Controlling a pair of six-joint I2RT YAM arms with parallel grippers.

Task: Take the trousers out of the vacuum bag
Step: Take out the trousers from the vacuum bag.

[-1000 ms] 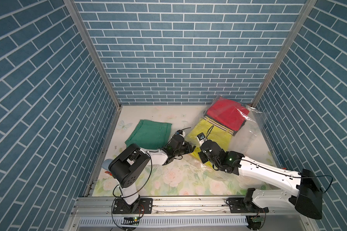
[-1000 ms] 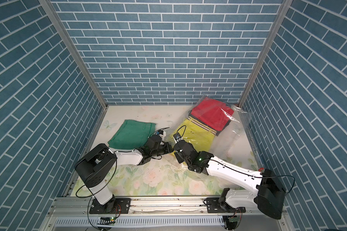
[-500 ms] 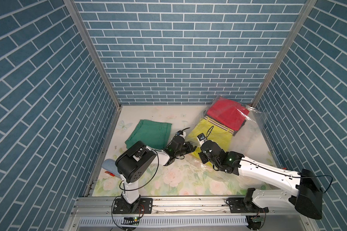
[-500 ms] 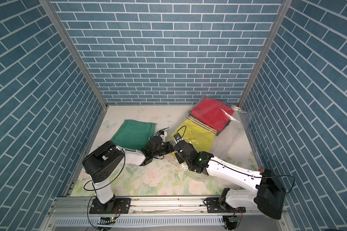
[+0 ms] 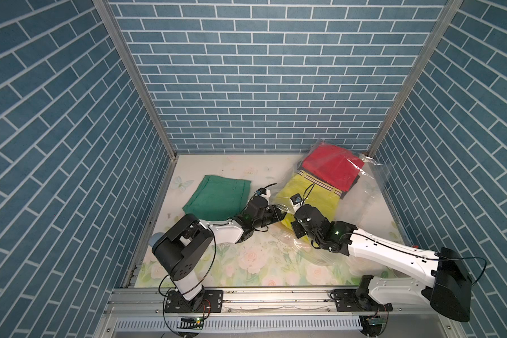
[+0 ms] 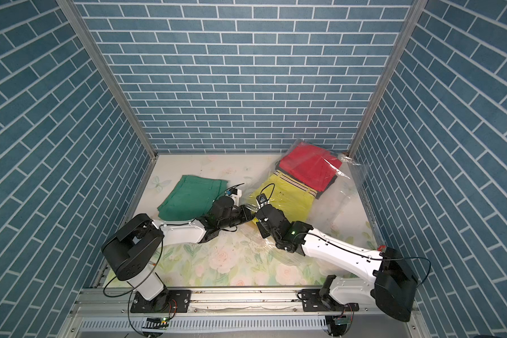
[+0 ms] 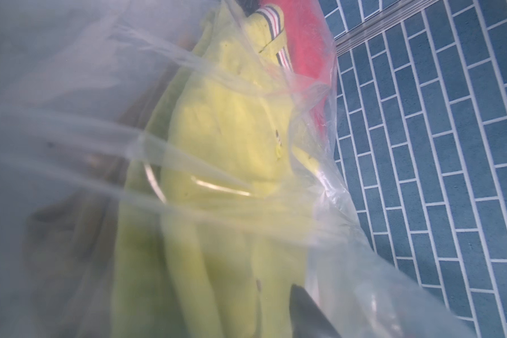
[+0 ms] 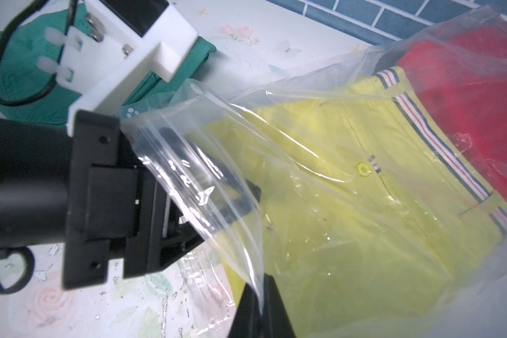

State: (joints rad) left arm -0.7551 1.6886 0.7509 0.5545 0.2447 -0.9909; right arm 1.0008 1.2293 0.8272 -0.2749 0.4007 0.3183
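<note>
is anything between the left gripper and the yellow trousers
Yes: the film of the vacuum bag drapes over the left gripper at the bag's mouth, and the left wrist view sees the yellow trousers through plastic. The right gripper pinches the bag's edge.

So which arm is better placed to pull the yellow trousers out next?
Probably the left. Its pincer already reaches inside the vacuum bag mouth toward the yellow trousers, while the right pincer is shut on the bag's edge, holding it open.
</note>
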